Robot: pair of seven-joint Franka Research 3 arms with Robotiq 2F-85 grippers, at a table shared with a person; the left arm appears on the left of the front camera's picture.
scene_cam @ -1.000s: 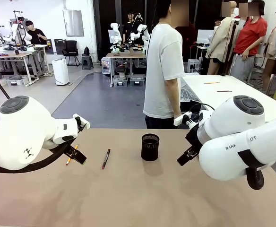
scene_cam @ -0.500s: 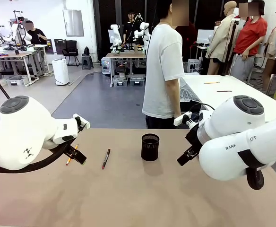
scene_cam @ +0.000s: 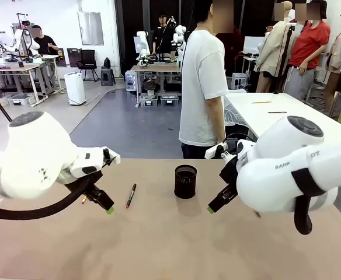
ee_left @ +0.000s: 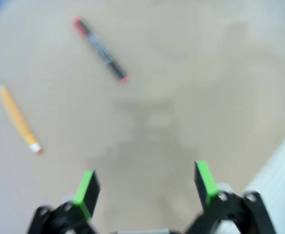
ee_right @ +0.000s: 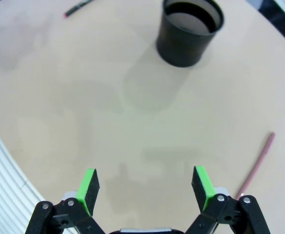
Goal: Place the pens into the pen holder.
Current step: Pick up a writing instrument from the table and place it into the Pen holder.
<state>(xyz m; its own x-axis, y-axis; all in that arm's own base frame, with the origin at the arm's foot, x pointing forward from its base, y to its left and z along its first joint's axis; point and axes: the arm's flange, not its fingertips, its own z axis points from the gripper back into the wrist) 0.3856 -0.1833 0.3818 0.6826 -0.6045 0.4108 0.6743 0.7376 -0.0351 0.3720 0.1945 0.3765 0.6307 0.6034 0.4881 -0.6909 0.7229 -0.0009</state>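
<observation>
The pen holder (scene_cam: 185, 181), a black mesh cup, stands upright at mid-table. The black pen with red ends (scene_cam: 131, 195) lies to its left. The yellow pencil (scene_cam: 84, 199) peeks out behind my left gripper (scene_cam: 105, 205), which hangs open well above the table. In the left wrist view the black pen (ee_left: 99, 48) and yellow pencil (ee_left: 19, 119) lie ahead of the open left gripper (ee_left: 145, 183). My right gripper (scene_cam: 213, 206) is open right of the cup. Its wrist view shows the pen holder (ee_right: 190, 30) ahead, a reddish-brown pen (ee_right: 256, 165) beside the open right gripper (ee_right: 145, 183), nothing held.
A person in a white T-shirt (scene_cam: 202, 76) stands at the far side of the tan table (scene_cam: 170, 245), hands down. A white table (scene_cam: 275, 114) stands behind at the right. Bare tabletop lies between the two grippers and in front of the cup.
Both arms have swung inward: the left gripper moved right toward the black pen, the right gripper moved left toward the cup. The pens and cup have stayed put.
</observation>
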